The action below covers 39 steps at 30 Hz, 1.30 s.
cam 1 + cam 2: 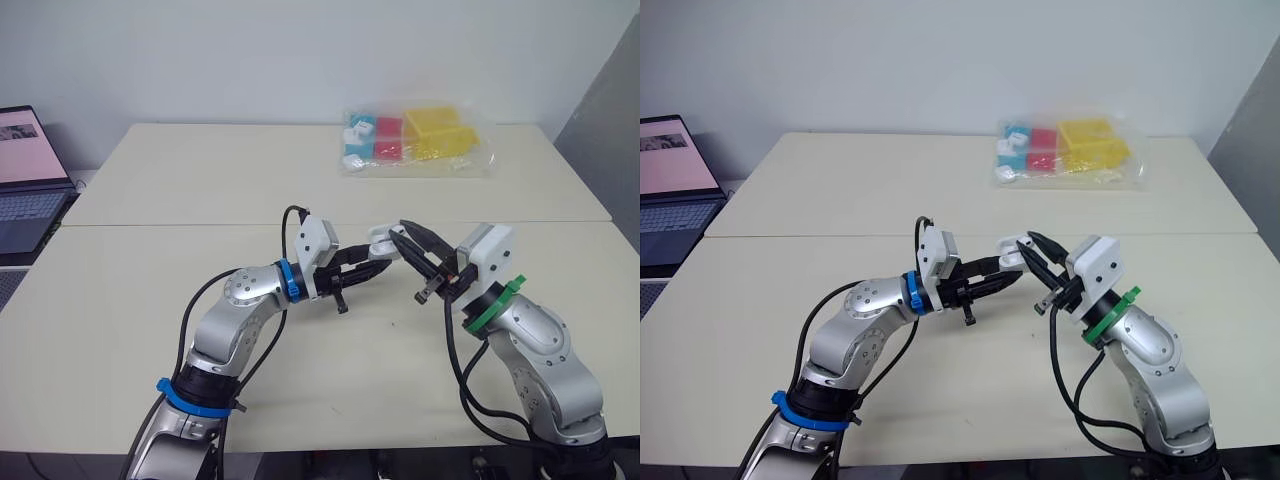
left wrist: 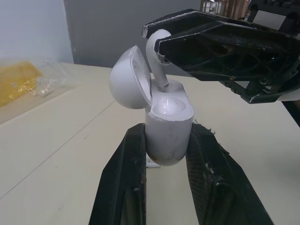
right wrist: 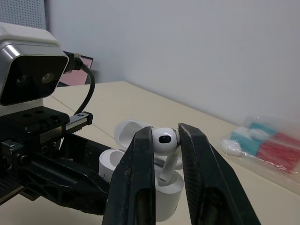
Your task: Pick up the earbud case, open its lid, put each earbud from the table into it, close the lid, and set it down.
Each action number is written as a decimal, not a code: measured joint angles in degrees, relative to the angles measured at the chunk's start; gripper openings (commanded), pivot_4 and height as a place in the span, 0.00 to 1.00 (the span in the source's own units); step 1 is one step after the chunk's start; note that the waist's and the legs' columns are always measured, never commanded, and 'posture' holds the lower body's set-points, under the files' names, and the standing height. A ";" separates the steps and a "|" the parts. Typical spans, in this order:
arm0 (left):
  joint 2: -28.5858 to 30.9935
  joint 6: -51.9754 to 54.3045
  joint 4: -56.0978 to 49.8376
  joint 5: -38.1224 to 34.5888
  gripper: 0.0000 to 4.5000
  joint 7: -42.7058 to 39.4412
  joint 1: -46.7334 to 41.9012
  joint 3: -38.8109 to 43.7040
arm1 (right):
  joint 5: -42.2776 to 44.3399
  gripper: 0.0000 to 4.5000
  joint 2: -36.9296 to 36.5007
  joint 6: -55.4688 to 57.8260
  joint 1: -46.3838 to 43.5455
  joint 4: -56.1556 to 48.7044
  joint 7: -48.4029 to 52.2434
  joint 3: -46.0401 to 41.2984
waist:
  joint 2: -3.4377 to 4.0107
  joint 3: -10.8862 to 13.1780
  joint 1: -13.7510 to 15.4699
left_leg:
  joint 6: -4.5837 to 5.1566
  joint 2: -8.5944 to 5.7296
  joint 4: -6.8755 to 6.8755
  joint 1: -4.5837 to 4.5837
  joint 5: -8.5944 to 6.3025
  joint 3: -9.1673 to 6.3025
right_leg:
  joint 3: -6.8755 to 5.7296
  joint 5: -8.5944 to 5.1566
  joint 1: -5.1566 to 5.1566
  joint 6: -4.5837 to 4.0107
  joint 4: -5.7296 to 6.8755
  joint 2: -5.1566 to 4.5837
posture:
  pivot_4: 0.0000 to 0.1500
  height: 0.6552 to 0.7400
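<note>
Above the middle of the desk, the two arms meet tip to tip. The left end effector is clamped on the lower body of the white earbud case and holds it upright, clear of the surface, with its lid swung open to one side. The right end effector is closed on the head of an earbud, whose stem points down into the mouth of the case and seems to be just entering its socket.

Judging from this, the pick-up and the lid opening are done, and one earbud is only starting to go in. Whether the other socket is already filled I cannot tell: the top of the case is partly hidden by the black fingers. A small white shape shows just beneath the case in the left wrist view, but it is too unclear to name. Seating and releasing this earbud, dealing with any second one, closing the lid and setting the case down all look to be left.

The desk is pale cream and matte, made of two tops joined along a seam that runs across behind the arms. On the far half lies a clear plastic bag of cyan, red and yellow blocks. An open laptop sits off to the robot's left, and a plain white wall stands behind
</note>
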 measured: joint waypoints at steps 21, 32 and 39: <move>-0.03 1.63 -1.39 -1.28 0.18 0.58 -0.05 0.29 | -1.92 0.40 0.07 -3.25 1.92 0.69 0.31 0.91 | 0.00 0.00 0.00 | 0.00 0.00 0.00 0.00 0.00 -0.01 | 0.00 -0.02 0.00 0.03 0.00 0.00 | 1.00 1.00; 0.07 1.59 -1.52 -1.37 0.18 1.00 -0.11 0.90 | -0.69 0.86 -2.01 -1.88 3.22 -0.36 1.74 0.46 | 0.00 0.00 0.02 | 0.00 0.00 0.00 -0.01 0.00 0.00 | 0.00 -0.01 0.00 0.01 -0.01 0.00 | 1.00 1.00; 1.50 -0.13 -1.30 -0.20 0.18 0.64 0.10 0.92 | 5.71 0.86 -8.82 2.12 4.99 -5.49 4.50 -7.68 | 0.00 0.00 0.09 | 0.00 -0.01 0.00 0.00 0.00 -0.01 | 0.00 -0.13 0.03 0.23 -0.03 0.00 | 1.00 1.00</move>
